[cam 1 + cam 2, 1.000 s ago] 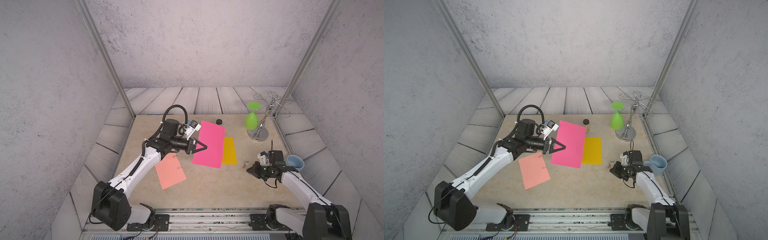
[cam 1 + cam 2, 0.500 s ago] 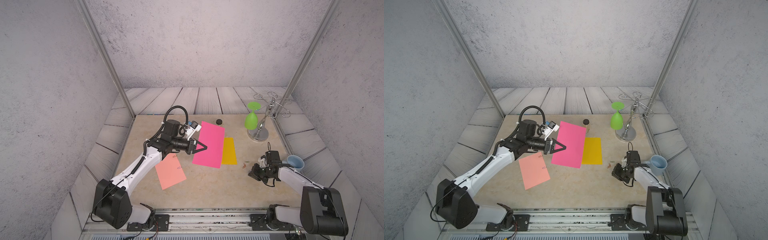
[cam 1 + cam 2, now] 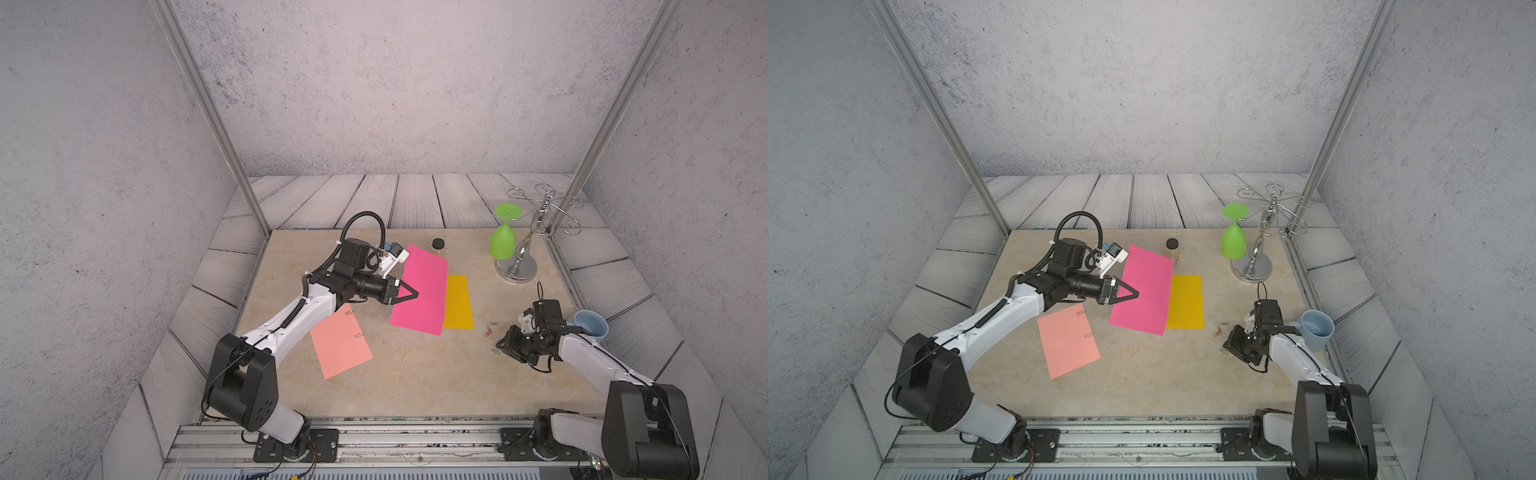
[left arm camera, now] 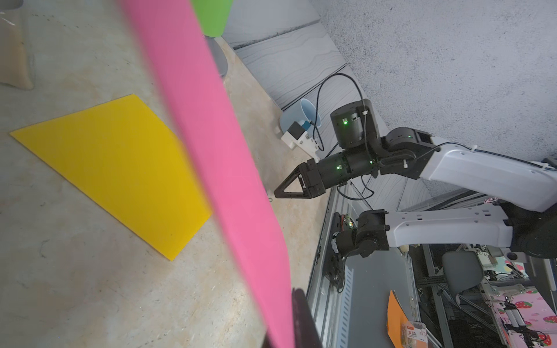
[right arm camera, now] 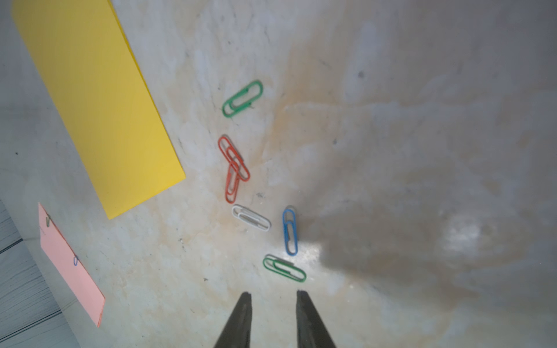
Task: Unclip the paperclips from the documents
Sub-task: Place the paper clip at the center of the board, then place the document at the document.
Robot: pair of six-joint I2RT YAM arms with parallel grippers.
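The left tool (image 3: 414,294) sits at the centre of both top views, pressed together on the left long edge of the magenta sheet (image 3: 430,307). The left wrist view shows that sheet raised clear of the worktop (image 3: 415,382). In both top views its lower right corner overlaps the yellow sheet (image 3: 459,303), which lies flat just right of centre.

The salmon sheet (image 3: 338,347) lies flat at lower left of centre, its upper left edge partly hidden by the left arm. 2 clips grip its right long edge: an upper clip (image 3: 349,312) near the top corner and a blue clip (image 3: 358,335) about halfway down.

The right tool (image 5: 272,301) is low over the worktop at the lower right of both top views, well apart from the sheets. Its 2 tips stand a little spread, with bare worktop showing between them. Between them and the yellow sheet lie 6 loose paperclips (image 3: 489,331), all flat. A green paperclip (image 5: 284,268) is nearest the tips, with a blue paperclip (image 5: 290,232) just beside it. Beyond those come a white paperclip (image 5: 251,217) and 2 red paperclips (image 5: 233,162) crossing each other. A far green paperclip (image 5: 242,98) lies farthest from the tips.

At upper right a green glass (image 3: 503,243) hangs upside down on a chrome rack (image 3: 517,270). A blue cup (image 3: 592,324) stands beside the right arm.
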